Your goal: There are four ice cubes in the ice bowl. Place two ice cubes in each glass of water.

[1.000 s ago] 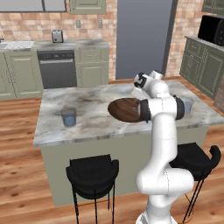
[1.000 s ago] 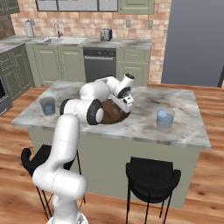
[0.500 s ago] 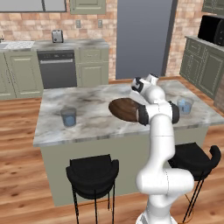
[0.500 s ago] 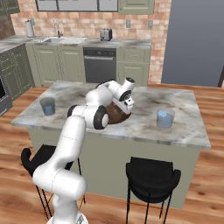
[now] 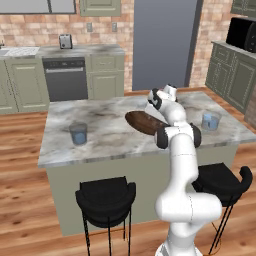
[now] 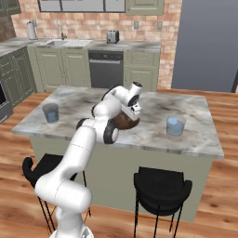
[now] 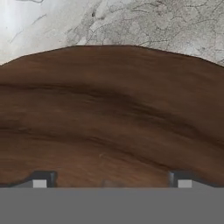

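a: where's the gripper (image 7: 112, 183) rn?

b: low over the ice bowl (image 7: 109, 113), jaws spread wide, nothing between them. in the hand view the brown wood grain runs side to side w/ marble surface (image 7: 144, 22) past its far rim.

a: why so close?

b: prob lining up to pick a cube, that's my read. the bowl sits mid surface between the two glasses, so either drop-off is reachable from there.

a: see any ice cubes?

b: no, can't make them out. the part of the dish ahead of the fingertips (image 7: 40, 183) looks like bare wood. from the base cams the hand covers part of the bowl (image 5: 142, 121), so cubes may be under or behind it. can't tell.

a: glasses?

b: one glass (image 5: 78, 133) out toward the robot's left end of the surface, other glass (image 5: 211, 120) on its right. both upright, well apart from the bowl. right base view shows the same, bowl (image 6: 125, 122) under the wrist.

a: done so far?

b: judging by this, no cube held yet.
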Available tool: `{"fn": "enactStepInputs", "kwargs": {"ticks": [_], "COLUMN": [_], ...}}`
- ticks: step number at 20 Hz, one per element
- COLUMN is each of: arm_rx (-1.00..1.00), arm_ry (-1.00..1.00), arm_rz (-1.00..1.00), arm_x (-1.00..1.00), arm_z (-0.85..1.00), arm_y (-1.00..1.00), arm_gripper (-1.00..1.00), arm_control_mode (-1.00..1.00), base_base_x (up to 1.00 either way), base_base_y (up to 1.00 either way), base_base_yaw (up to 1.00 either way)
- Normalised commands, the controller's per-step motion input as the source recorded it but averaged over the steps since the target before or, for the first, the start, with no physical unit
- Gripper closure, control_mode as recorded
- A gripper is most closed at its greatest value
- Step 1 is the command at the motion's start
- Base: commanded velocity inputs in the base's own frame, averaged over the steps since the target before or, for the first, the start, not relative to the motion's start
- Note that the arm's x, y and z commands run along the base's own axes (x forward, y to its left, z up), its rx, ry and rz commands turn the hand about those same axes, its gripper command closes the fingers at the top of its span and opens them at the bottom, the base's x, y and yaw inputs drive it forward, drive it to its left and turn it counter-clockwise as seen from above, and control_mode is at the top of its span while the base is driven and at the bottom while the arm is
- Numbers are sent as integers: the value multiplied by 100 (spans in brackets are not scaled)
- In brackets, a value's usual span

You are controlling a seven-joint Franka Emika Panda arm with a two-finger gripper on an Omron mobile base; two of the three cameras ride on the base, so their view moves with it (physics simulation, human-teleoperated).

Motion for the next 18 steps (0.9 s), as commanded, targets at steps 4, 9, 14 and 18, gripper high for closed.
{"fn": "enactStepInputs", "kwargs": {"ticks": [4,9,14,18], "arm_rx": [0,-1,-5,-1], "arm_ry": [0,1,9,5], "arm_rz": [1,1,5,1], "arm_x": [-29,-8,0,0], "arm_z": [0,-10,-67,-43], "arm_y": [33,13,-2,-1], "arm_gripper": [-100,-100,-100,-100], "arm_control_mode": [-100,-100,-100,-100], "base_base_x": [0,0,0,0], "base_base_y": [0,0,0,0], "base_base_yaw": [0,0,0,0]}}
